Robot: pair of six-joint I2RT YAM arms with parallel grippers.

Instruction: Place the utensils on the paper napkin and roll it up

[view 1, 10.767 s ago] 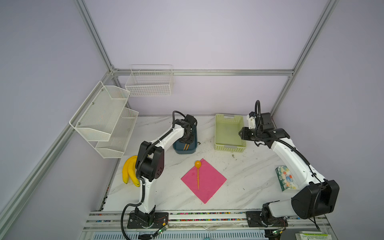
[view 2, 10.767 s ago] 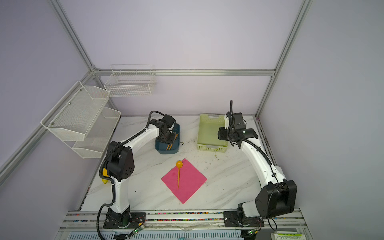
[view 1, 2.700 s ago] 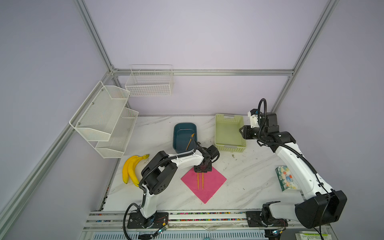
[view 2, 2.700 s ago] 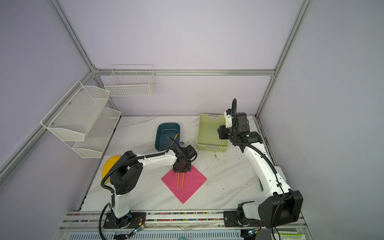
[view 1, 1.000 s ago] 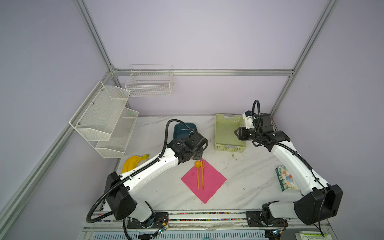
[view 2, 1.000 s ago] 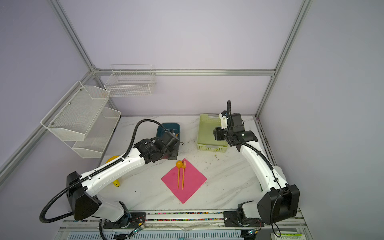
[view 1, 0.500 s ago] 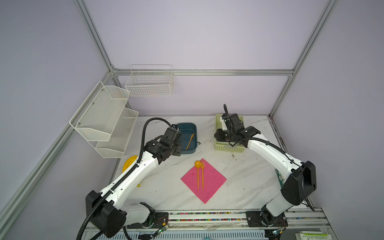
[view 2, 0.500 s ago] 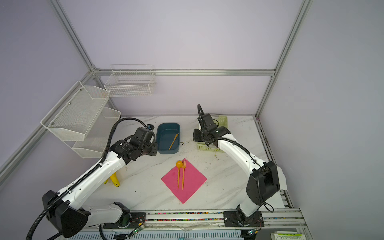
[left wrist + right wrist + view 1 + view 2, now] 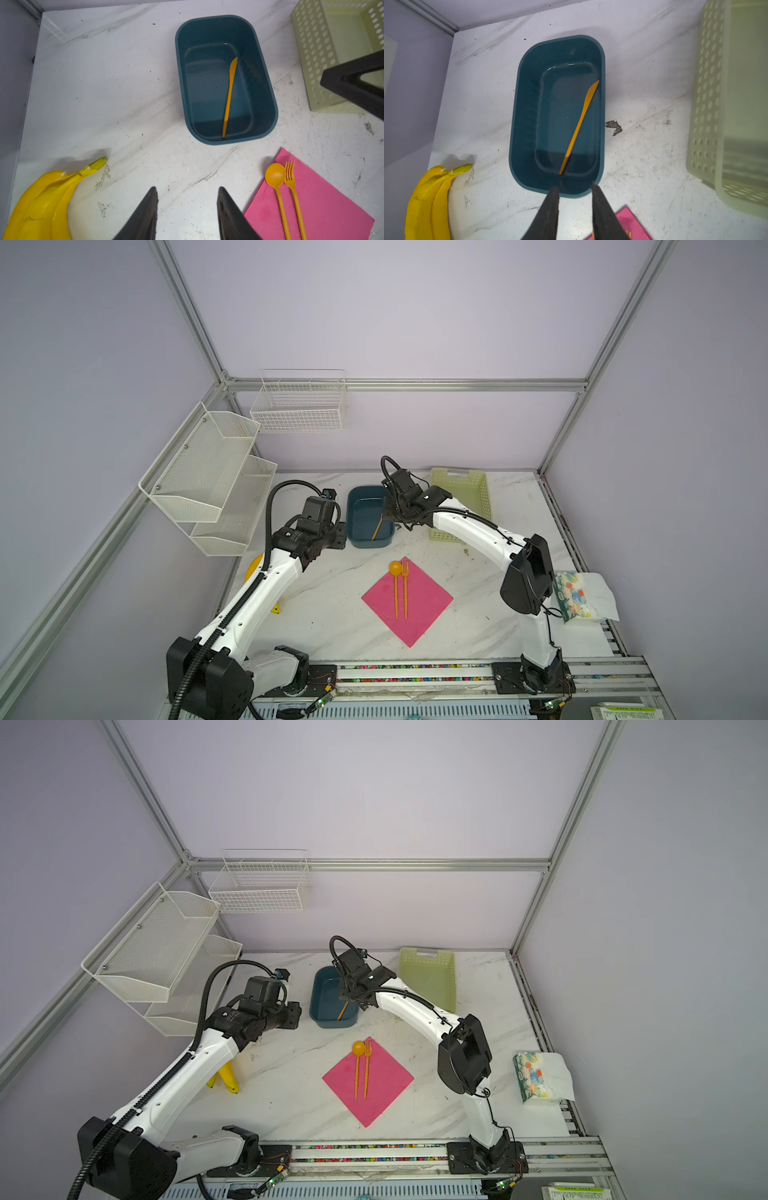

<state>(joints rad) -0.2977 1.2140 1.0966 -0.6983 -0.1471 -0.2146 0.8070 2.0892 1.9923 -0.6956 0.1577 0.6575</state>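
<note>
Right gripper point(image 9: 574, 186) has swung over the blue tub point(image 9: 525, 124) mid-frame, jaws parted and empty, ready for the knife point(image 9: 579, 124); left gripper point(image 9: 187, 189), also agape, gave way.

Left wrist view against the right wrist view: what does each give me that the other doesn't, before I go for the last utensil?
Only the left wrist view: the spoon and fork lying side by side on the pink napkin, with the open left gripper over the tabletop. Only the right wrist view: the open right gripper at the rim of the blue tub nearest the napkin; just a napkin corner shows. Both: the knife lying in the blue tub, the bananas and the green basket.
</note>
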